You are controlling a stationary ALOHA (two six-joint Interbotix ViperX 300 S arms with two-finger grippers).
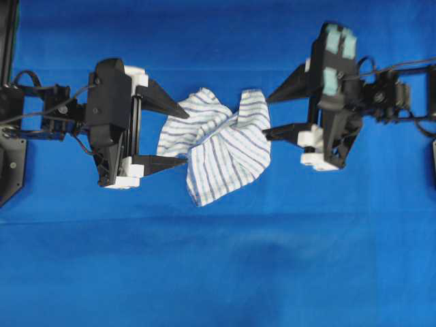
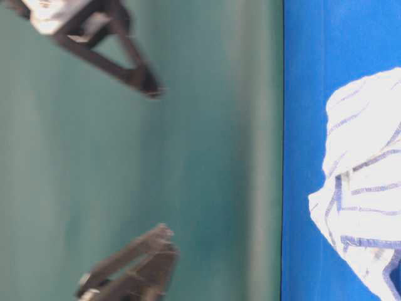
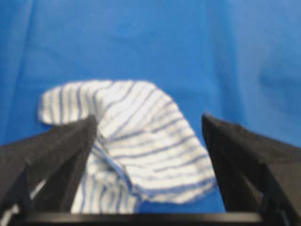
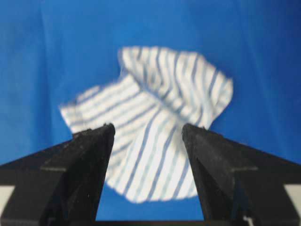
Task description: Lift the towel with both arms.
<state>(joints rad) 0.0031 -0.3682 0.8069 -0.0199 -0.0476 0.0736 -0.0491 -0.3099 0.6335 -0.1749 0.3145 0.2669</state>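
Blue tablecloth [image 1: 218,272] smooth; towel [image 1: 218,146] crumpled, striped; left hand [image 1: 182,135], right hand [image 1: 268,116] apart.

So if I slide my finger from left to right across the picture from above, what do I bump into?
The left hand, open, then the stripy towel crumpled on the blue tablecloth, then the right hand, open too, with teal tape on its arm.

Soft striped woven towel [image 1: 218,143], matt blue tablecloth [image 1: 218,272], matt black plastic hands
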